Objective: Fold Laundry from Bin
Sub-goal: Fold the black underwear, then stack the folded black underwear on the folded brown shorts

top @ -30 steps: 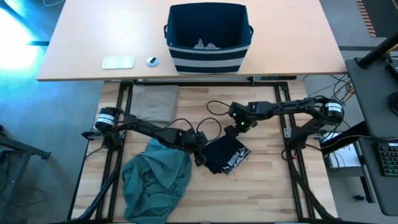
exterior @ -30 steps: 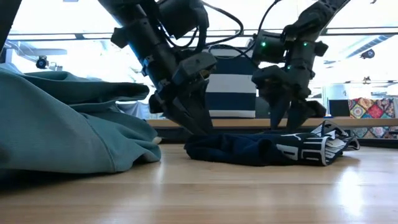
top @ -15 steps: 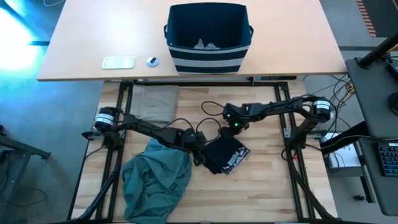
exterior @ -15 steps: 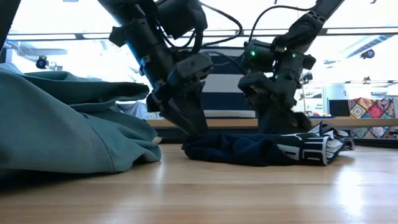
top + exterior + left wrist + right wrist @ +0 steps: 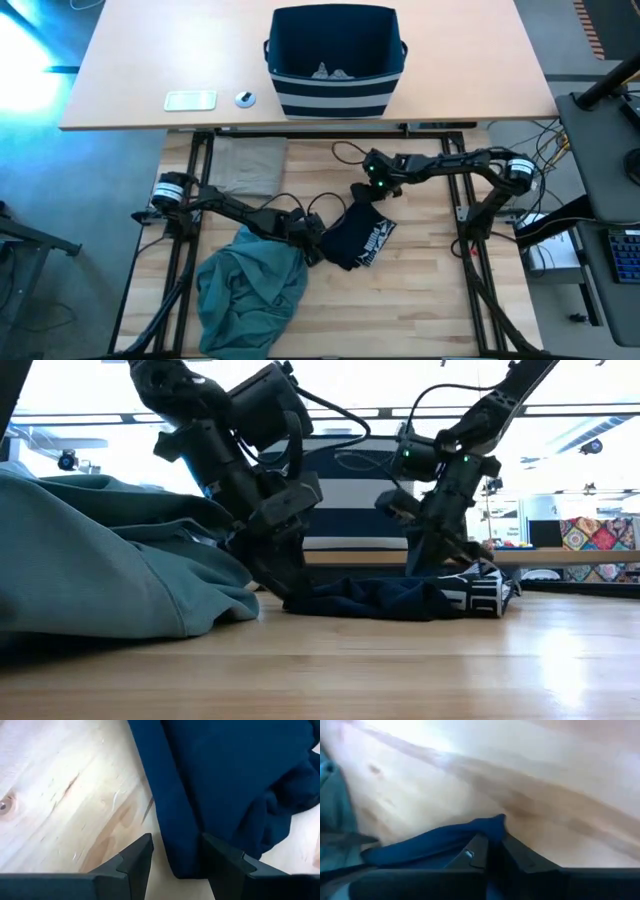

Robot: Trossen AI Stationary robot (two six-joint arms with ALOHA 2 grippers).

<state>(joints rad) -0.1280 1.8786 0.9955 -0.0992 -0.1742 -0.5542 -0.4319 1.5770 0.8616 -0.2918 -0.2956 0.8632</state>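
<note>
Right claw (image 5: 362, 194) pinching navy garment (image 5: 356, 236), left claw (image 5: 312, 249) seemingly parted, pale wood table (image 5: 430, 290).

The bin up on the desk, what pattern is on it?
Navy bin with white horizontal stripes; high view.

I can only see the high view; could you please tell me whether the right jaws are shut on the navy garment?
Observer: Yes. The right wrist view shows the right jaws shut on a fold of the navy garment.
Operator: Thank you. How do the left jaws stand?
Observer: In the left wrist view the left jaws stand apart, with the garment's edge between the fingers.
Operator: Is the cloth off the table?
Observer: The low view shows most of it lying flat on the wooden tabletop.
</note>
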